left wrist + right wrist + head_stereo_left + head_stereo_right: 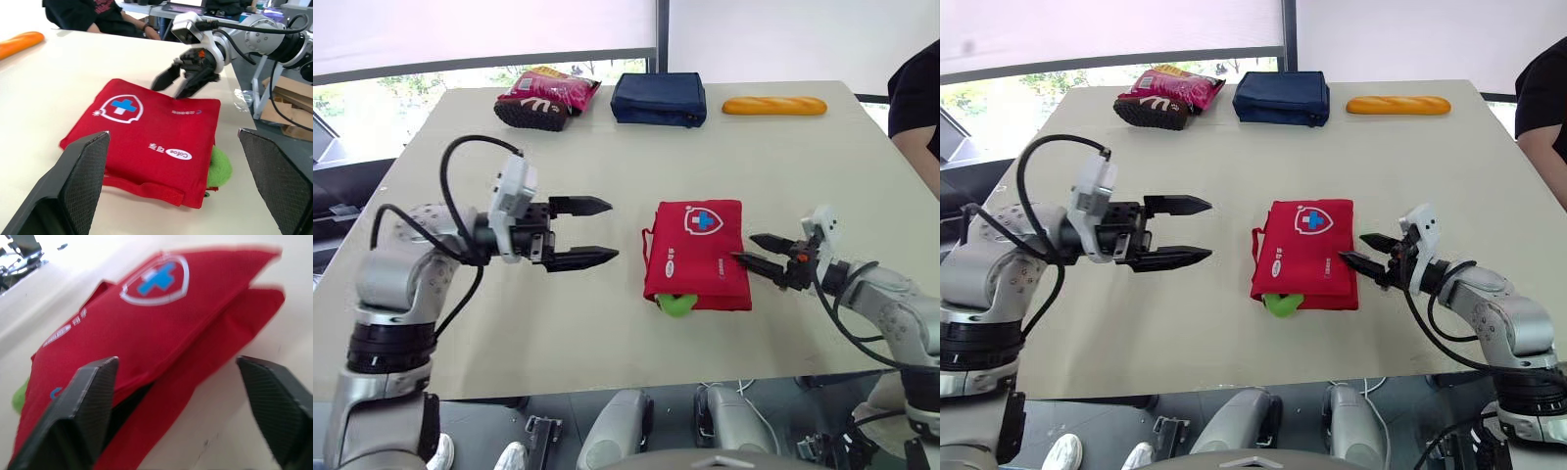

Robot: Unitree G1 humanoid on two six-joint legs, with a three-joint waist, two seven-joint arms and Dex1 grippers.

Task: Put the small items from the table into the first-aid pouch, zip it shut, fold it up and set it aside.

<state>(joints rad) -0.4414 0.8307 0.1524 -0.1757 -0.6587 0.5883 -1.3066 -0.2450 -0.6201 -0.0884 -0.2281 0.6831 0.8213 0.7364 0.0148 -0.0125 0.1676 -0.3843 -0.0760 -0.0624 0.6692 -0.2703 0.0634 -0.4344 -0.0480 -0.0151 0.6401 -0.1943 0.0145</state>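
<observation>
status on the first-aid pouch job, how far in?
Done: packing looks mostly finished, though a green rounded item pokes out at the near edge of the red fabric first-aid pouch. In hand: the open right gripper is at the pouch's right edge; the open left gripper hovers apart. Left: tuck in, zip, fold, set aside.

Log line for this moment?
pouch on table, green item poking out | left gripper jaws open, clear | right gripper jaws open at pouch edge
</observation>
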